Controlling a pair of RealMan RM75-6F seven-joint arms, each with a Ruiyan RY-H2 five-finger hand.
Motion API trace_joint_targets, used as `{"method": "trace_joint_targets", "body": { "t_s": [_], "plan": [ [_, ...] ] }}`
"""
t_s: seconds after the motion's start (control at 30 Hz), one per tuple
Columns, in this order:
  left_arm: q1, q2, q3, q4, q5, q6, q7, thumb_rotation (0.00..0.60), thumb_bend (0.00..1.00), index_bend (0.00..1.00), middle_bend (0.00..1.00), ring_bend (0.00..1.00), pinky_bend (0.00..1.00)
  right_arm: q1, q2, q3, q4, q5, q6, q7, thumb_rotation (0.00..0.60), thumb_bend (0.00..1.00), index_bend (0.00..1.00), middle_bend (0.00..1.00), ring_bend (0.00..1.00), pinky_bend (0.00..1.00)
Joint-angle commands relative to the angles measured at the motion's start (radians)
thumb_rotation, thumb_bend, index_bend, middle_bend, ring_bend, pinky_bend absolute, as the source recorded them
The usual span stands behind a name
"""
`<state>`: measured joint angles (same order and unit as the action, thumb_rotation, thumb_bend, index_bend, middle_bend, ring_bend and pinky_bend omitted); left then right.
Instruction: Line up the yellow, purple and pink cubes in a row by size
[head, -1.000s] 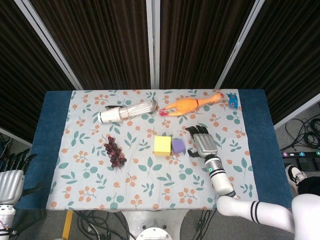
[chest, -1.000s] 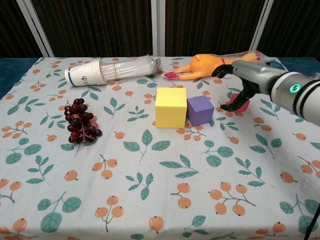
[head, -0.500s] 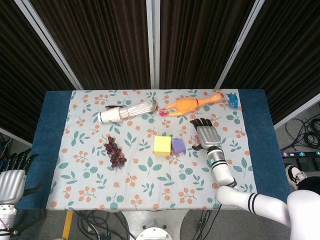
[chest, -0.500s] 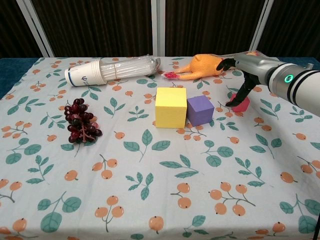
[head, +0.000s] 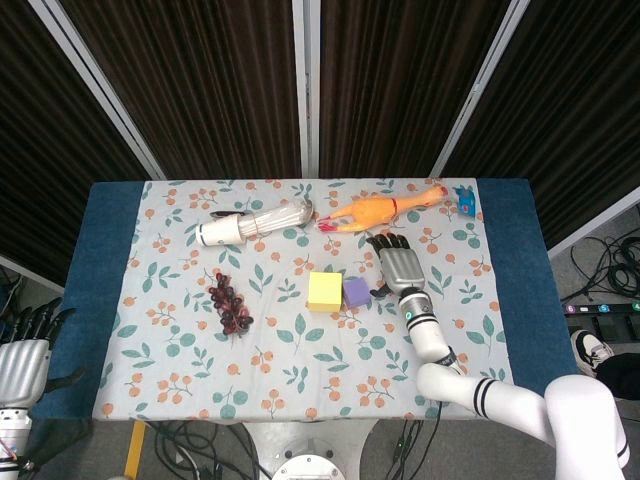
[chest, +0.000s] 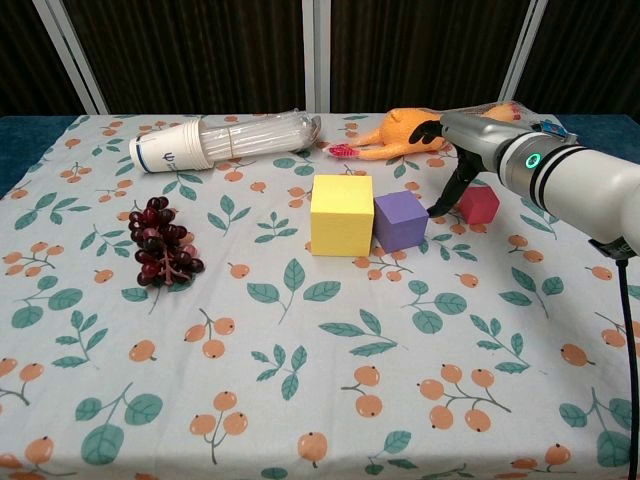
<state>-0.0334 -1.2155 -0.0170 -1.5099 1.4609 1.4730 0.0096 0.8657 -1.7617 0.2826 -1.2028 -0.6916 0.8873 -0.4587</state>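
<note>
The yellow cube (head: 323, 291) (chest: 341, 215) and the smaller purple cube (head: 356, 292) (chest: 400, 220) stand side by side, touching, mid-table. The small pink cube (chest: 478, 203) sits apart to the right of the purple one; in the head view my right hand covers it. That right hand (head: 401, 266) (chest: 465, 140) hovers palm down over this spot with fingers spread. One dark finger (chest: 445, 195) reaches down into the gap between the purple and pink cubes, at the pink cube's left side. My left hand (head: 25, 352) hangs off the table's left edge, fingers apart, holding nothing.
A sleeved stack of paper cups (head: 250, 225) (chest: 225, 142) lies at the back left. A rubber chicken (head: 378, 210) (chest: 405, 132) lies just behind the right hand. Dark grapes (head: 229, 303) (chest: 160, 242) sit left of the cubes. A small blue item (head: 464, 200) is at the far right.
My right hand has swung left and farther back, its lowered finger passing from over the pink cube to that cube's left side. The cubes have barely moved.
</note>
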Motion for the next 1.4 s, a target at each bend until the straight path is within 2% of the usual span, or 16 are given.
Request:
{"method": "trace_joint_targets", "body": {
  "t_s": [0.03, 0.43, 1.0, 1.2, 1.4],
  "plan": [
    [0.001, 0.0, 0.001, 0.001, 0.0, 0.001, -0.001, 0.6, 0.16, 0.23, 0.16, 0.1, 0.05, 0.002, -0.007, -0.001, 0.007, -0.007, -0.003, 0.006, 0.6, 0.0, 0.13, 0.08, 0.0, 0.0],
    [0.0, -0.002, 0.001, 0.005, 0.003, 0.0, -0.004, 0.6, 0.16, 0.23, 0.16, 0.1, 0.05, -0.012, -0.005, -0.009, -0.028, -0.022, 0.008, 0.016, 0.6, 0.0, 0.13, 0.08, 0.0, 0.0],
    [0.006, -0.004, 0.002, 0.012, 0.001, 0.003, -0.016, 0.6, 0.16, 0.23, 0.16, 0.1, 0.05, 0.0, -0.022, -0.005, -0.025, -0.013, 0.018, -0.008, 0.6, 0.0, 0.13, 0.08, 0.0, 0.0],
    [0.008, -0.005, 0.002, 0.016, 0.006, 0.009, -0.02, 0.6, 0.16, 0.23, 0.16, 0.1, 0.05, -0.044, 0.056, -0.027, -0.111, -0.057, 0.063, -0.001, 0.6, 0.01, 0.13, 0.08, 0.0, 0.0],
    [0.006, -0.006, 0.001, 0.013, 0.014, 0.014, -0.017, 0.6, 0.16, 0.23, 0.16, 0.1, 0.05, -0.101, 0.176, -0.073, -0.214, -0.088, 0.091, -0.012, 0.6, 0.17, 0.14, 0.08, 0.0, 0.0]
  ]
}}
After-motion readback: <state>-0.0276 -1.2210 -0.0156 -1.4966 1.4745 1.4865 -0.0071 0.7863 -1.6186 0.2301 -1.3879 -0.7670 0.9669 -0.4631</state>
